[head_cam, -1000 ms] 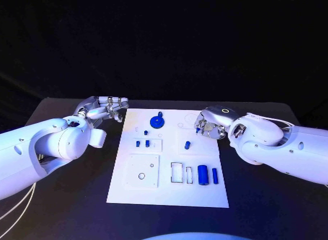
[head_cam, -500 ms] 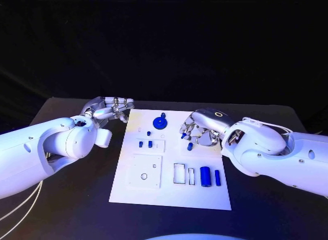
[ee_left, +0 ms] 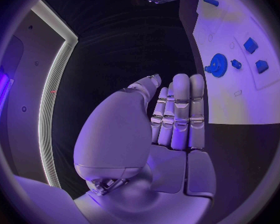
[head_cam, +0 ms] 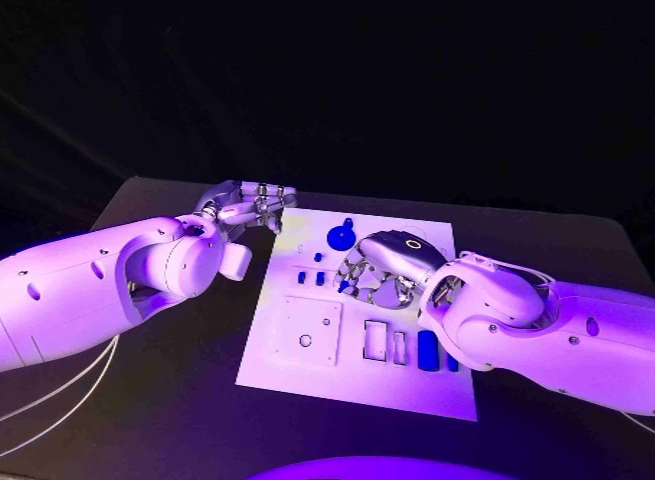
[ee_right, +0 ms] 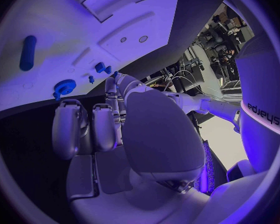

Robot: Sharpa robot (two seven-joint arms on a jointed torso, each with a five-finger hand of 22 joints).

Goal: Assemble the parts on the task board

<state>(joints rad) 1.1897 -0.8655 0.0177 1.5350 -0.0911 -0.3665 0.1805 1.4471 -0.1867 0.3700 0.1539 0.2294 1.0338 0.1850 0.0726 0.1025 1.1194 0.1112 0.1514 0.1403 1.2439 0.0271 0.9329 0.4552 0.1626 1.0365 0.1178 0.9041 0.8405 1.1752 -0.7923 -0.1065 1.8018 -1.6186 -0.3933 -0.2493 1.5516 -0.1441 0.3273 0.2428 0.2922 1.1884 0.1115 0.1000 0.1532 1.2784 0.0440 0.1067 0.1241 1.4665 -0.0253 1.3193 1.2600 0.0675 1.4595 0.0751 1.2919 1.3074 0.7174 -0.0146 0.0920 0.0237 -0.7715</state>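
I read the parts as light, stiff moulded pieces, probably a little slick, so each wants a fingertip pinch, not a full wrap. The blue gear (head_cam: 340,237) stands near the far edge of the task board (head_cam: 359,385), and I would take it by its toothed rim from two opposite sides. The blue cylinder (head_cam: 427,347) lies in the near right area beside two pale rectangular slots; I would pinch it across its middle so it cannot roll away. The two small blue pegs (head_cam: 311,279) sit left of centre and look fiddly, best taken by their sides from above.

The board is a flat white plate lying in the middle of the black desk (head_cam: 154,420), with shallow recesses and a square panel carrying a small ring on its near left side.

My right robot hand (head_cam: 381,275) hangs over the middle of the board with its fingers curled downward, and I see a small blue part in them. In the right wrist view the fingers (ee_right: 95,127) lie bent inward together, with a small blue part at their tips. My left robot hand (head_cam: 248,205) sits at the board's far left corner, off the plate; its fingers (ee_left: 177,109) are straight and pressed side by side, holding nothing.
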